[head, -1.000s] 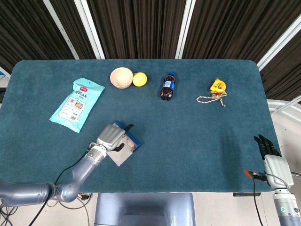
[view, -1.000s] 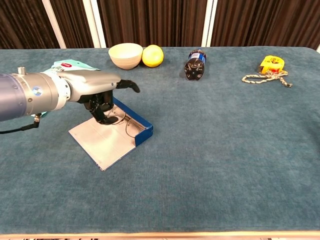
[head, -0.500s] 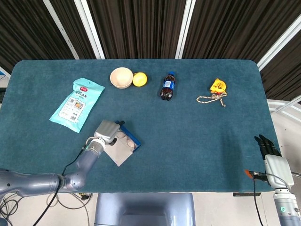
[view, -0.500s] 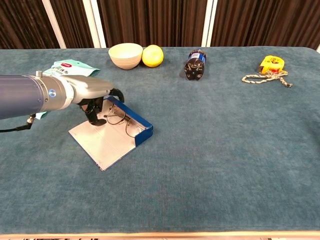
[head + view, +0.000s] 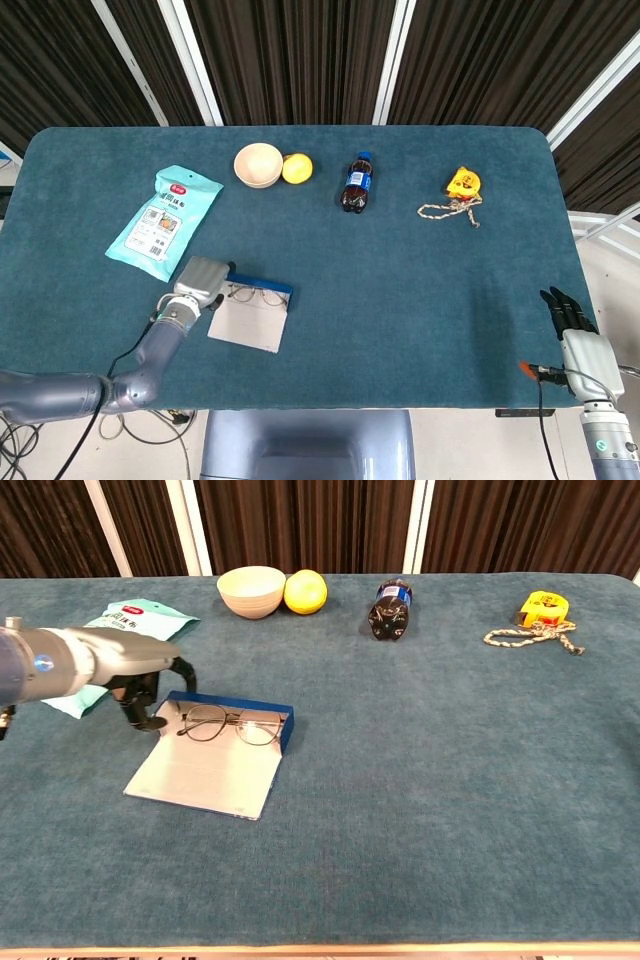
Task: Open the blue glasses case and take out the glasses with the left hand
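The blue glasses case [image 5: 262, 288] [image 5: 236, 709] lies open at the table's front left, its grey lid [image 5: 248, 323] [image 5: 205, 771] flat towards the front edge. The thin-framed glasses [image 5: 257, 296] [image 5: 224, 723] rest inside the blue tray, with nothing holding them. My left hand [image 5: 199, 280] [image 5: 140, 681] sits at the case's left end with fingers [image 5: 150, 716] curled down, tips at or just beside the case's corner. Whether they touch it is unclear. My right hand [image 5: 577, 334] hangs off the table's front right with straight fingers and nothing in it.
A snack bag [image 5: 165, 220] [image 5: 125, 622] lies just behind my left hand. At the back stand a bowl [image 5: 258, 164] [image 5: 251, 589], a yellow fruit [image 5: 297, 168] [image 5: 306, 591] and a cola bottle [image 5: 356, 183] [image 5: 390, 608]. A yellow tape measure with cord [image 5: 461, 184] [image 5: 541, 609] lies far right.
My left hand has drawn back leftwards off the glasses to the case's left end. The case has swung round and now lies nearly parallel to the front edge. The glasses stayed inside.
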`<action>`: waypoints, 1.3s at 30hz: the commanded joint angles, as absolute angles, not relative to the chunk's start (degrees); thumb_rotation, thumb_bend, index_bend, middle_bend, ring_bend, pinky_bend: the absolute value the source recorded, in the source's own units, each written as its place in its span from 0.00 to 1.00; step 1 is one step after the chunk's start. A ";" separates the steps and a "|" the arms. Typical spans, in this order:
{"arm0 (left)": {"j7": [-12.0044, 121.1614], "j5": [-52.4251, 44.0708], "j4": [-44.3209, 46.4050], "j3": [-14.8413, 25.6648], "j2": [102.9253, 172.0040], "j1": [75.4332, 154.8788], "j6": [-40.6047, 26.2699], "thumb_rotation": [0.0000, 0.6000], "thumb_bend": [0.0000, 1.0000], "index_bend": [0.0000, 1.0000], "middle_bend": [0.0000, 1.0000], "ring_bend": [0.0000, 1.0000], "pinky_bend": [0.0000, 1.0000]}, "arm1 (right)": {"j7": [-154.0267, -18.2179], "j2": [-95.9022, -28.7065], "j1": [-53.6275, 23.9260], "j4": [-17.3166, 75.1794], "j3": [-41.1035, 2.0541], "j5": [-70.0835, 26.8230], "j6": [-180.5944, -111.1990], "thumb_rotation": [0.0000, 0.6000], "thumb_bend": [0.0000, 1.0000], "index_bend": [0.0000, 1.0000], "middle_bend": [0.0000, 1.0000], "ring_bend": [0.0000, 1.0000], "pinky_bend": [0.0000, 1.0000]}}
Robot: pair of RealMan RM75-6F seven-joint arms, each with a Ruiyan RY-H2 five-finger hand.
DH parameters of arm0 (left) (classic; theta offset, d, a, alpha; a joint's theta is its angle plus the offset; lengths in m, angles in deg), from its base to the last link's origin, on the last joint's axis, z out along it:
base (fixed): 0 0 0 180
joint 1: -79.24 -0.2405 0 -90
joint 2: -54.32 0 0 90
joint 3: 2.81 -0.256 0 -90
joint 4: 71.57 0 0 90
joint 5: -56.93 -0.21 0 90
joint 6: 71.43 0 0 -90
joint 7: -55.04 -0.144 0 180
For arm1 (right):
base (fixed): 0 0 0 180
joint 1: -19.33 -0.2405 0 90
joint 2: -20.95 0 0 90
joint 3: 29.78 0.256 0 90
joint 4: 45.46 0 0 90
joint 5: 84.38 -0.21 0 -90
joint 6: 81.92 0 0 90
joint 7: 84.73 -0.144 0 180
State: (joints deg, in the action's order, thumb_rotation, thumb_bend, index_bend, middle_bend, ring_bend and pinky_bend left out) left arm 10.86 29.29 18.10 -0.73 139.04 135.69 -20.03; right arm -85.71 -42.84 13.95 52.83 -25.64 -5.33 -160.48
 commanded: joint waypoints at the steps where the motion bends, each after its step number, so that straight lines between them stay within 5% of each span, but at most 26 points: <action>1: 11.73 28.79 19.10 -1.60 137.86 134.73 -19.57 1.00 0.38 0.29 0.96 0.85 0.92 | -85.63 -42.84 13.97 52.82 -25.68 -5.09 -160.63 1.00 0.14 0.00 0.00 0.00 0.21; 14: 18.03 22.82 20.42 0.95 137.55 131.92 -14.23 1.00 0.29 0.29 0.98 0.87 0.94 | -85.92 -42.79 14.02 52.88 -25.70 -5.02 -160.68 1.00 0.14 0.00 0.00 0.00 0.21; 24: 16.32 21.29 18.37 1.68 141.58 133.26 -14.07 1.00 0.29 0.40 1.00 0.89 0.95 | -86.06 -42.73 14.00 52.87 -25.64 -5.10 -160.64 1.00 0.14 0.00 0.00 0.00 0.21; 39: 14.33 22.58 15.70 2.41 144.82 134.49 -14.80 1.00 0.37 0.42 1.00 0.90 0.95 | -86.13 -42.83 13.96 52.81 -25.57 -5.21 -160.58 1.00 0.14 0.00 0.00 0.00 0.21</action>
